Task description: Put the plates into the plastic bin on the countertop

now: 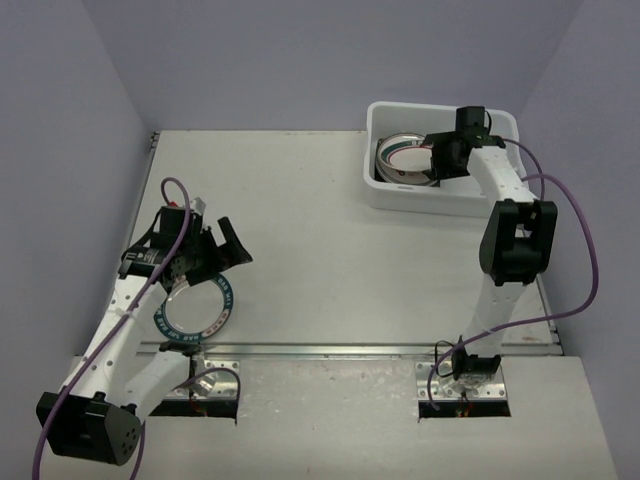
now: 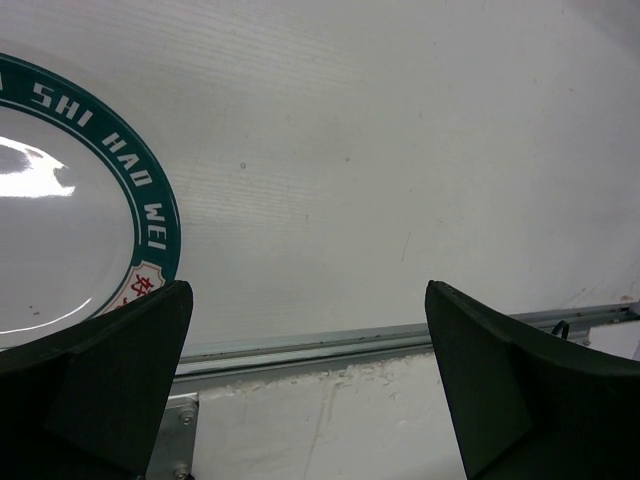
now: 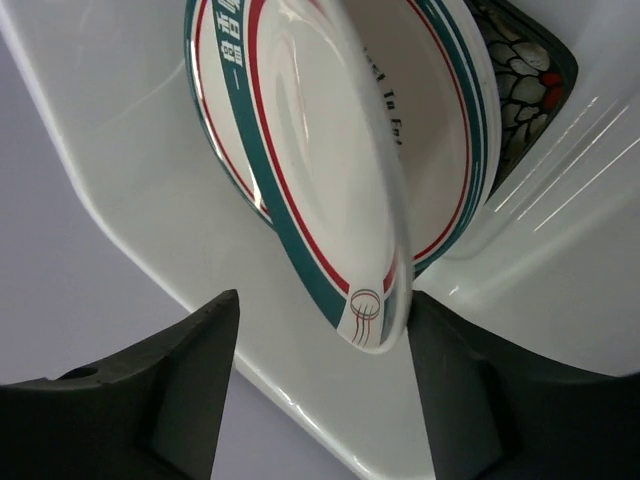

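the right gripper [image 3: 320,335] stood with jaws apart inside the bin [image 3: 110,150], the rim of a striped plate [image 3: 330,150] between them, close to one finger but clamped by neither. that plate leaned on edge against others, a black plate [image 3: 520,90] behind it. the left gripper [image 2: 308,335] hung fully spread over the countertop [image 2: 400,150], with a lettered plate [image 2: 70,220] lying flat just beside one finger, near the rail [image 2: 330,345]. likely stiff, glazed, slick and breakable, it wanted a pinch at the rim. the number of plates in the bin was hidden, and the wrist view cut the lettered plate off.
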`<state>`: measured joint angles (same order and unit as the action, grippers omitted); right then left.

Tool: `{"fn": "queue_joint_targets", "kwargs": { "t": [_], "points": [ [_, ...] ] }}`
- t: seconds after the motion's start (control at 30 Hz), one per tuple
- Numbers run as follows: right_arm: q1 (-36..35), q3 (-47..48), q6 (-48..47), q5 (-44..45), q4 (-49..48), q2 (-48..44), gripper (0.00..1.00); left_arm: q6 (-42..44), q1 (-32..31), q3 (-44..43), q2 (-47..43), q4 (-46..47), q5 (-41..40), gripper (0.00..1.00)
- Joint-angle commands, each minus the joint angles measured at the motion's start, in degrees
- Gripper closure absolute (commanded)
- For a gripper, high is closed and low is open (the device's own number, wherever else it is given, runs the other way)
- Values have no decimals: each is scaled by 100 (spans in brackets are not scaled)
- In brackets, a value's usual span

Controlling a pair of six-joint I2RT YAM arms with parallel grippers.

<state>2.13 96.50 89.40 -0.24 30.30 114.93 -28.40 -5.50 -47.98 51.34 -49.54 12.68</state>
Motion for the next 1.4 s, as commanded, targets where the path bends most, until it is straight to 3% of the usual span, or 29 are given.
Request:
{"fn": "queue_joint_targets", "kwargs": {
  "t": [0.0, 0.17, 0.4, 0.67, 0.8, 0.9, 1.13, 1.27, 1.37],
  "points": [
    [16, 155, -317, -131, 126, -218, 29, 178, 31, -329, 88, 5, -263, 0],
    [-28, 662, -1048, -656, 808, -221, 22, 255, 40, -760, 435, -55, -766, 0],
    [5, 111, -1502, -1020, 704, -451, 17, 370, 95, -1170, 863, -30, -894, 0],
    [-115, 798, -2269, -1437, 547, -365, 14, 446, 201, -1332, 883, -80, -1053, 0],
    [-833, 1573, -3681, -1401, 175, -824, 3, 451, 232, -1551, 740, -234, -1683, 0],
    [-1499, 1653, -4615, -1496, 254, -1157, 1, 367, 233, -1895, 573, -371, -2226, 0],
    [-3206, -733, -5195, -2429, -835, -1923, 1, -191, 233, -2583, 541, -678, -2248, 0],
    [-4408, -1479, -5246, -2659, -1364, -1545, 1, -478, 233, -2544, 375, -728, -2241, 0],
    [-5097, -1677, -4993, -2788, -1692, -1021, 1, -778, 233, -2671, 202, -1118, -2708, 0]
  ]
}}
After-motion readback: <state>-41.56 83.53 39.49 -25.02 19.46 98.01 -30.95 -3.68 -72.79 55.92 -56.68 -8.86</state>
